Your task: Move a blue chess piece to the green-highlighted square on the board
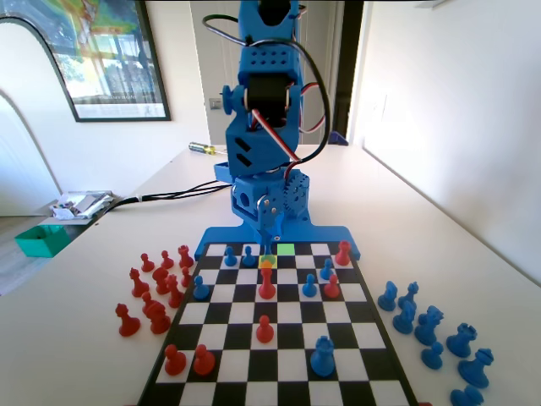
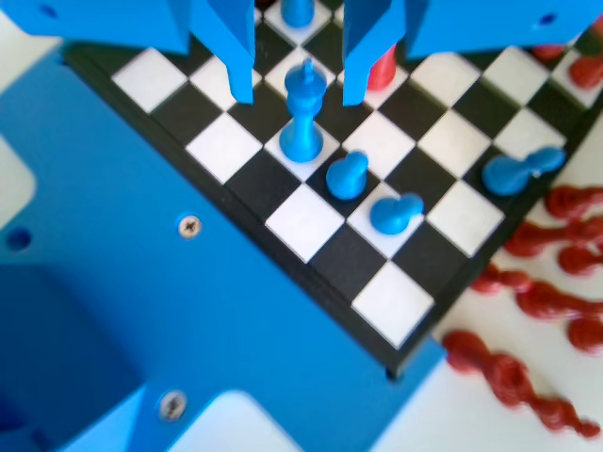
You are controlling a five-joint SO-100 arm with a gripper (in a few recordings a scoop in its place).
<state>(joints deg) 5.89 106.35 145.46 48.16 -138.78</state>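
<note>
A: Start with the board (image 1: 279,338). Where does it sit?

B: Flat on the table (image 1: 439,220), its far edge against the blue arm's base. In the fixed view, captured red pieces (image 1: 152,292) lie off its left edge and captured blue pieces (image 1: 431,326) off its right edge, so you have little free room on either side. The middle squares near you are mostly open.

A: And the gripper (image 2: 300,89)?

B: In the wrist view your two jaws hang apart, one on each side of the blue chess piece (image 2: 303,113). You can see a gap between each jaw and the piece; nothing is gripped.

A: Where is that piece?

B: Upright on a white square near the board's edge by the arm, with two blue pawns (image 2: 347,175) just beside it. In the fixed view the green-highlighted square (image 1: 286,249) lies in the far row, just right of the gripper.
</note>
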